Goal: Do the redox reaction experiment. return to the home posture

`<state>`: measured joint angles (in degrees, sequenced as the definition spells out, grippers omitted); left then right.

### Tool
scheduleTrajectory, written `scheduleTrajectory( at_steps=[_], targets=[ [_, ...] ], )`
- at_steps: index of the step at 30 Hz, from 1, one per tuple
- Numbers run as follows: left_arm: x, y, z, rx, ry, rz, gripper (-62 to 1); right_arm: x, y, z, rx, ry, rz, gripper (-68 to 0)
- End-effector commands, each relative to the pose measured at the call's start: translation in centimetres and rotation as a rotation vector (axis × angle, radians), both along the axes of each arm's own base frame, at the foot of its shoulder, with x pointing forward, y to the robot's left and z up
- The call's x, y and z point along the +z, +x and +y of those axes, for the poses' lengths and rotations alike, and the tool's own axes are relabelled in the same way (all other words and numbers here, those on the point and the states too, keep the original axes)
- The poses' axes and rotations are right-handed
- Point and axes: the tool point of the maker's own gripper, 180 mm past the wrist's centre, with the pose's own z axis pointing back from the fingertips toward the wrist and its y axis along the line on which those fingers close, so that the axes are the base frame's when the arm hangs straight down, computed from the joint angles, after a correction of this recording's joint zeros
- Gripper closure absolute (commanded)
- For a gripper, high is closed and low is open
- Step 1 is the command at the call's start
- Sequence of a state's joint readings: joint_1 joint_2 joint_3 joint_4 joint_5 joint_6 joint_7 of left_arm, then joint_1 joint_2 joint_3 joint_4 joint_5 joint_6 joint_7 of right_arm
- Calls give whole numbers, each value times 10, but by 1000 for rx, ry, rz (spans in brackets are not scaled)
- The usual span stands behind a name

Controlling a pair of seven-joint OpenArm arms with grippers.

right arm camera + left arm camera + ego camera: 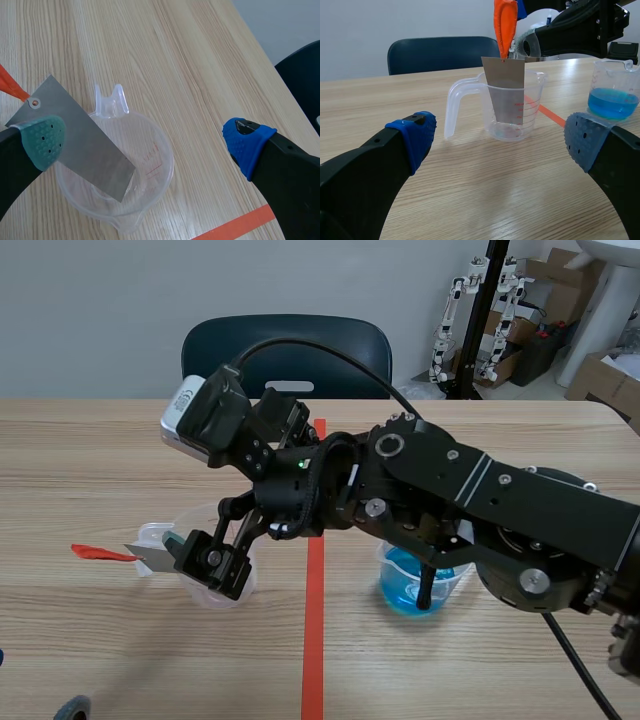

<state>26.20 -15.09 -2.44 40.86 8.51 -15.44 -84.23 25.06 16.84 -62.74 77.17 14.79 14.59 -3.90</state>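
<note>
My right pincer (210, 562) is released: the right wrist view shows its fingers set wide apart over the clear jug (160, 155), with nothing pressed between them. The metal plate (80, 140) stands tilted inside the jug, lower end near the bottom, upper end above the rim, with an orange ribbon (12, 85) tied through a hole at the middle of its top edge. The green pad (45, 140) overlaps that upper end; I cannot tell whether it touches it. The scene view adds that my right arm reaches past the red centre line to the jug (212, 596) on the left half of the table (100, 460), and that the cup of blue liquid (405, 590) stands just right of the line, partly behind the arm. My left pincer (502, 142) is also released, fingers apart and low over the table. Its view alone shows the jug (534, 107) side-on: handle pointing to the left of the view, the plate (506, 87) rising above the rim, the ribbon (505, 25) upright above it, the blue cup (614, 95) well to one side, and a dark chair (440, 52) behind the table.
</note>
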Motion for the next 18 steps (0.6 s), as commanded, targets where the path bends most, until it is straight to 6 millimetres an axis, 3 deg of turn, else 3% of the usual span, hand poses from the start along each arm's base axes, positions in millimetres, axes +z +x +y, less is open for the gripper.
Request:
scheduleTrajectory(
  at_steps=[1, 13, 18],
  targets=[
    [4, -3, 4, 0, 2, -9, -540, 27, 3, 8, 19, 44, -50, -679],
    [40, -33, 32, -183, 116, -27, -540, 87, 6, 3, -44, 79, -45, -679],
    [75, -17, 47, -193, 115, -51, -540, 121, 8, -15, -63, 109, -120, -679]
  ],
)
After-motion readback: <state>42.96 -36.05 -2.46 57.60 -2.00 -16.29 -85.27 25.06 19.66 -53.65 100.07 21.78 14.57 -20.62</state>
